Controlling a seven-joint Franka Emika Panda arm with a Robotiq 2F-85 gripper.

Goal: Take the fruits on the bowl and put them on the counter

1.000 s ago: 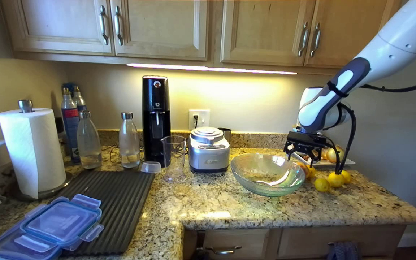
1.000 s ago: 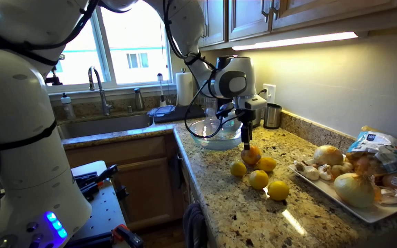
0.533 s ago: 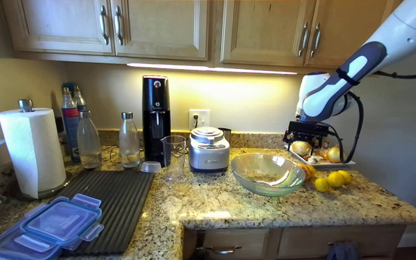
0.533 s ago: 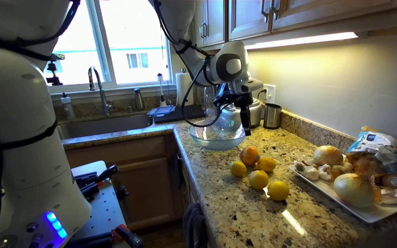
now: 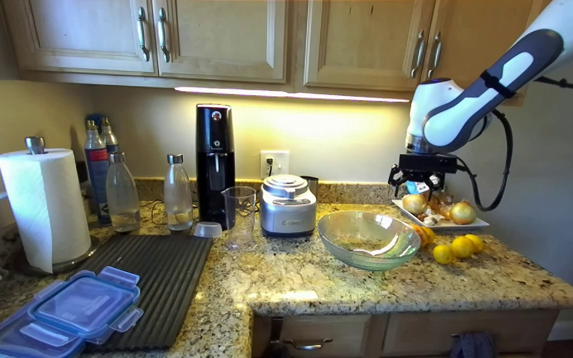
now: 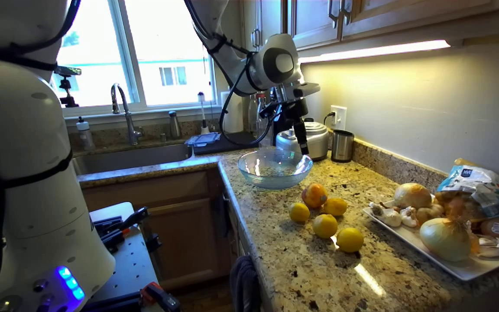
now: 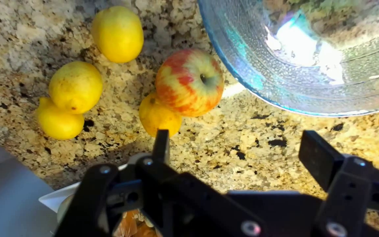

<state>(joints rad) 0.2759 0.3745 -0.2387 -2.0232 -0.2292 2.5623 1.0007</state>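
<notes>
Lemons (image 6: pixel 324 226) on the counter (image 6: pixel 284 264), gripper (image 7: pixel 237 141) spread wide

The lemons (four of them, all near one another) lie on the speckled granite beside the greenish glass bowl (image 5: pixel 371 259). A red-and-yellow apple (image 7: pixel 189 82) sits just beside the bowl's rim and overlaps one lemon in the wrist view. The gripper hangs above the counter near that rim, jaws well apart, holding nothing, granite showing through the gap.

Granite runs from the bowl to the rounded front edge, and from the lemons to the counter's end; a strip of it parts the lemons from the white plate (image 6: pixel 459 268) of onions (image 6: pixel 444 238).

The blue-and-white bag (image 6: pixel 477 186) carries a dark square label, the black soda maker (image 5: pixel 215 164) a round emblem and the silver food processor (image 5: pixel 289 219) a nameplate; their lettering seems too small to read.
</notes>
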